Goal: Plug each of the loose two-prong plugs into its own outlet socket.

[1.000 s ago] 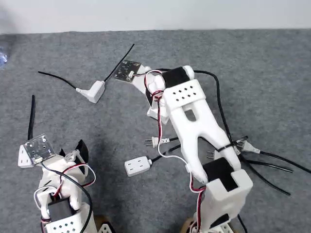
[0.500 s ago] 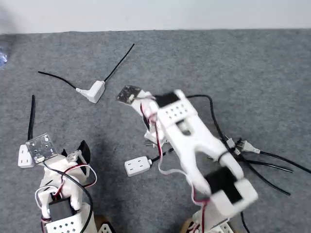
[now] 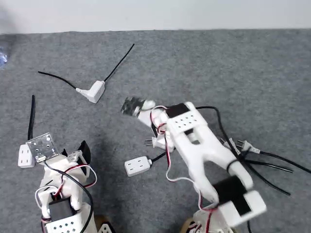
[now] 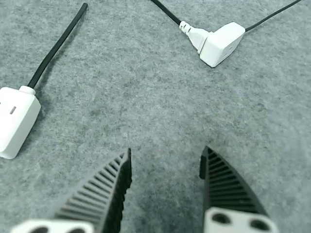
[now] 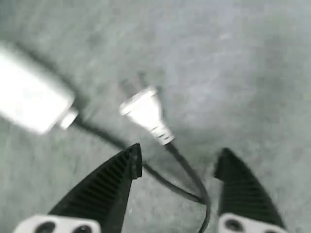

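Plug (image 5: 145, 112) looks light and rigid on a springy cord (image 5: 188, 172), so my spread right hand (image 5: 181, 151) should pinch its white body's flat sides.

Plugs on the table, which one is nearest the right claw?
The white plug lying just ahead of the open right claw, next to the middle outlet socket. The other plugs lie farther away, toward the high view's right edge.

Left arm (image 3: 62, 187) sits folded at the table's (image 3: 243, 63) near-left corner, left gripper (image 4: 165, 156) parted. Right arm (image 3: 204, 150) extends toward centre, right gripper (image 5: 179, 156) parted.
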You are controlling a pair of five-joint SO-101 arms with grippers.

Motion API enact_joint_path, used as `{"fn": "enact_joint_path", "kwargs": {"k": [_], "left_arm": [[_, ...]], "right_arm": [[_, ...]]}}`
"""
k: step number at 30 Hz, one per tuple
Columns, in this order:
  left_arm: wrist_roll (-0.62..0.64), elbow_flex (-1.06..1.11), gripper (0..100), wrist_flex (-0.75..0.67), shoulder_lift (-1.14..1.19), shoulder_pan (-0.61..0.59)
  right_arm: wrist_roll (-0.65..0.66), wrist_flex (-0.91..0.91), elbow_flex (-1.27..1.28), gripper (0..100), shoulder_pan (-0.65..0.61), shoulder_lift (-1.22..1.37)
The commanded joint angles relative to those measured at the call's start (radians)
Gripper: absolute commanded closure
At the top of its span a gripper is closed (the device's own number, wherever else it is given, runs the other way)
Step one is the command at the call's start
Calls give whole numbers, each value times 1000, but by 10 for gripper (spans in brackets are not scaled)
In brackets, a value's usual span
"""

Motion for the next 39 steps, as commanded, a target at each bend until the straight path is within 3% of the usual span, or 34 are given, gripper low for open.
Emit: {"fn": "enact_joint_path", "kwargs": {"k": [1, 7, 18, 32, 39], "left_arm": [[-9, -10, 784, 6, -11, 8], [-9, -10, 784, 6, -11, 8], [-11, -10, 784, 6, -11, 8], [-11, -10, 784, 14, -11, 8], [-11, -10, 784, 15, -11, 8]], "right_arm": [[130, 35, -81, 702, -35, 61], [140, -53, -81, 702, -81, 97], [328, -51, -107, 703, -48, 101], [338, 39, -284, 708, -45, 325], [331, 42, -284, 903, -65, 338]]}}
